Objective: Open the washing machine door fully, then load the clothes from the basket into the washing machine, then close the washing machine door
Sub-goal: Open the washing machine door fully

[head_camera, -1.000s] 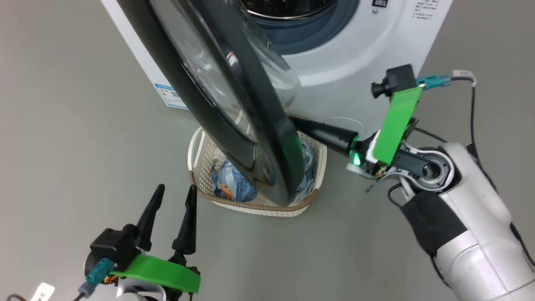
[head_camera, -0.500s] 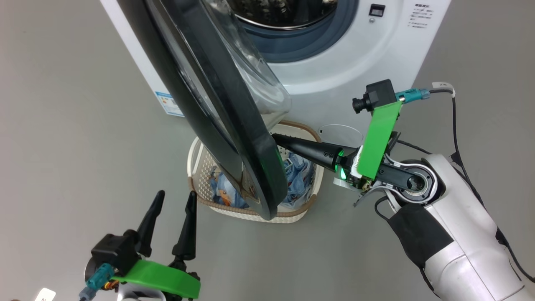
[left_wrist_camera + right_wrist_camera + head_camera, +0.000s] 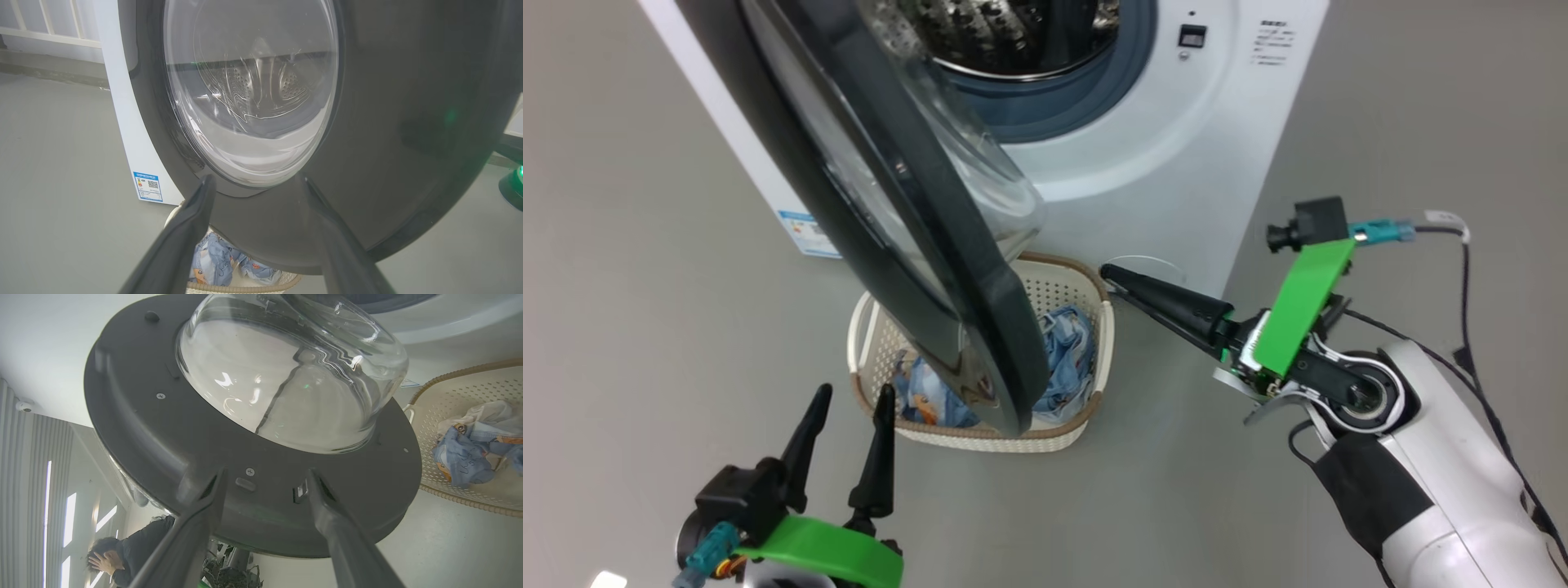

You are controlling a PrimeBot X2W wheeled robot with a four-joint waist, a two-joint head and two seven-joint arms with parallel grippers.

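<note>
The washing machine (image 3: 1160,139) stands with its door (image 3: 992,327) swung partway out, glass bowl facing the drum (image 3: 1013,33). Under the door's lower edge sits the basket (image 3: 980,437) with the clothes (image 3: 1066,351), light blue with orange prints. My right gripper (image 3: 1109,273) is open, empty and just right of the door's edge, not touching it. From its wrist I see the door's inner face (image 3: 163,428), the gripper (image 3: 265,473) and the clothes (image 3: 466,453). My left gripper (image 3: 854,396) is open at the lower left, facing the door's outer face (image 3: 408,122).
Grey floor (image 3: 645,286) runs all around the machine and basket. A blue energy sticker (image 3: 809,235) marks the machine's left side. A person (image 3: 122,555) shows beneath the door in the right wrist view. A white rail (image 3: 49,34) lines the far wall.
My right gripper has opened and drawn back to the right, clear of the door's edge it was against. The head camera has shifted. The left arm holds still.
</note>
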